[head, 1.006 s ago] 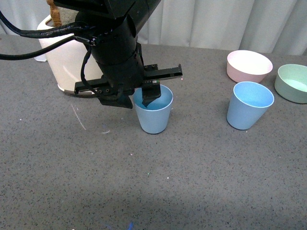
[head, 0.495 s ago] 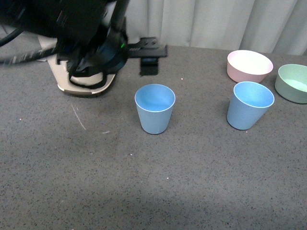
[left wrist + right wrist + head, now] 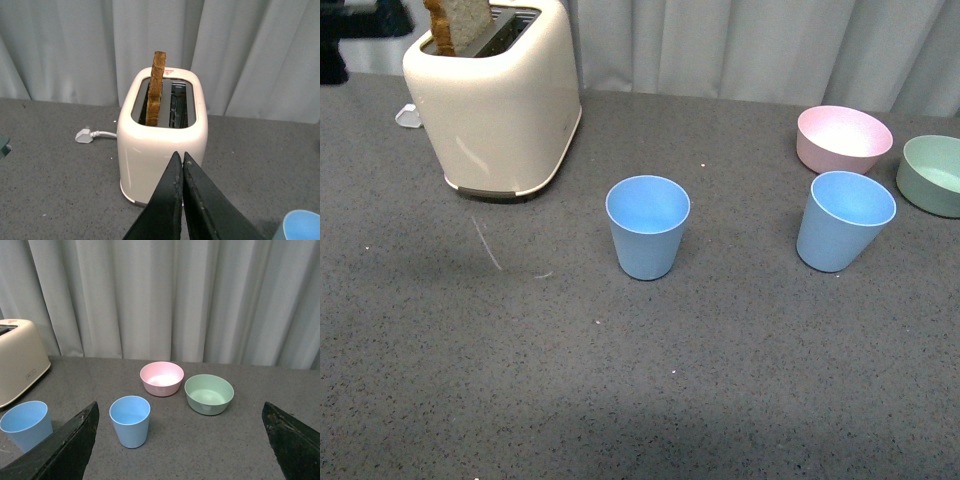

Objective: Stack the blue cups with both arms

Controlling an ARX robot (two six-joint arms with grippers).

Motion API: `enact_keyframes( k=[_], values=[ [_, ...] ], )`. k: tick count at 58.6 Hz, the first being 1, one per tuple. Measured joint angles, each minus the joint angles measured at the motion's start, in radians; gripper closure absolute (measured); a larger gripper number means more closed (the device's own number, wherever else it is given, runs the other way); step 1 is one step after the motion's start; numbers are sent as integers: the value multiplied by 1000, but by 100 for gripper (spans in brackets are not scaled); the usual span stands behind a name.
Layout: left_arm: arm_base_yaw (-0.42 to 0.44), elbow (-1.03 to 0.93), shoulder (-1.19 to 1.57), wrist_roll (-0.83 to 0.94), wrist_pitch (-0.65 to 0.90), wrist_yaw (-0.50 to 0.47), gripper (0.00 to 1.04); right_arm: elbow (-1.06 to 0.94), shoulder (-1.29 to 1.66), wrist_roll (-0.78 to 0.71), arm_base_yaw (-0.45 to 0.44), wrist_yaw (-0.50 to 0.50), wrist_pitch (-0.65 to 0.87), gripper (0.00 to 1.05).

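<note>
Two light-blue cups stand upright and apart on the grey table: one in the middle (image 3: 647, 238), one to the right (image 3: 844, 220). Both are empty and nothing holds them. My left gripper (image 3: 179, 156) is shut on nothing and hangs above the table, facing the toaster; the middle cup's rim (image 3: 302, 226) shows at the edge of the left wrist view. Only a black part of the left arm (image 3: 345, 25) shows in the front view's far left corner. My right gripper (image 3: 180, 407) is wide open and empty, well back from the right cup (image 3: 130, 421) and the middle cup (image 3: 27, 425).
A cream toaster (image 3: 495, 95) with a slice of toast (image 3: 156, 87) stands at the back left, its plug (image 3: 84, 136) beside it. A pink bowl (image 3: 844, 138) and a green bowl (image 3: 932, 175) sit at the back right, behind the right cup.
The left arm has pulled up and away to the far left from over the middle cup, leaving the cup standing where it was. The cups have not moved.
</note>
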Motion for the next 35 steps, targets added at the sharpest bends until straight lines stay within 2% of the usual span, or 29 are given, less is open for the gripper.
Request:
enact_keyframes(
  k=[18,35],
  values=[
    [77,-173,-238,6,-59,68,101,0,0,0,0,0,0,10],
    [126,-275,-472,7,-194,119,101,0,0,0,0,0,0,10]
  ],
)
